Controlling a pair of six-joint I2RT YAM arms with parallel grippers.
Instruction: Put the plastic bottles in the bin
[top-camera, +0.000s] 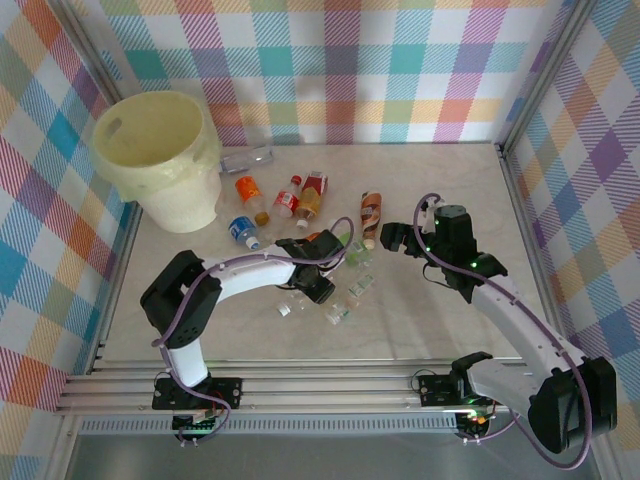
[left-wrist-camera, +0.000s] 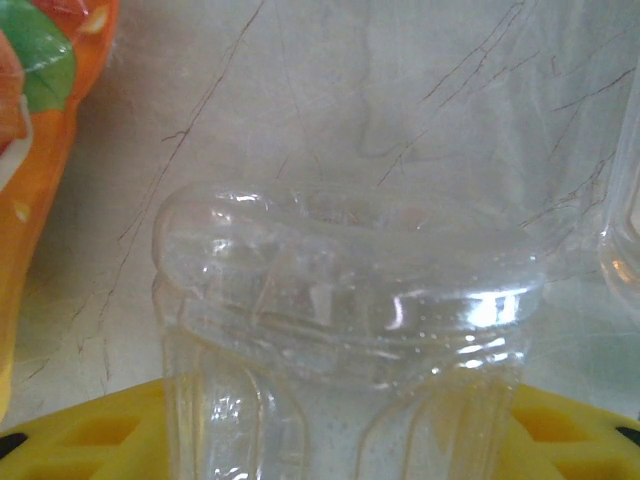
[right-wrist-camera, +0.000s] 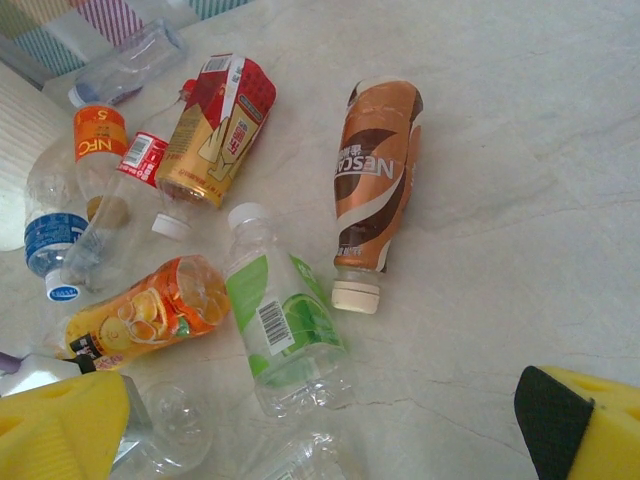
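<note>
Tabletop: pale marbled surface (top-camera: 460, 180) with checked walls around it; both my arms reach in from its near edge.
Bin: large cream-yellow round plastic bucket (top-camera: 185, 205), upright in the far left corner, mouth up.
Bottle spread: the plastic bottles lie on their sides mid-table, to the right of the bin and between my two arms.
Brown bottle: brown coffee-label bottle with cream cap (right-wrist-camera: 375, 180), apart from the rest, cap toward me.
Red bottle: red-and-gold label bottle (right-wrist-camera: 218, 125), leaning against a clear red-label bottle (right-wrist-camera: 140, 160).
Green bottle: clear green-label bottle with white cap (right-wrist-camera: 285, 320), just beside the orange fruit-label bottle (right-wrist-camera: 140, 315).
Far bottles: clear orange-label bottle (right-wrist-camera: 100, 135) and clear blue-label bottle with blue-and-white cap (right-wrist-camera: 50, 240) near the bin; a plain clear bottle (top-camera: 247, 158) by the back wall, just right of the bin.
Left gripper: my left gripper (left-wrist-camera: 335, 445) is closed on a clear ribbed bottle (left-wrist-camera: 340, 300), yellow fingers (left-wrist-camera: 80, 440) against both its sides; it rests on the table with the orange fruit-label bottle just to its left.
Right gripper: my right gripper (top-camera: 402, 240) stands wide and holds nothing, near the brown bottle's cap.
</note>
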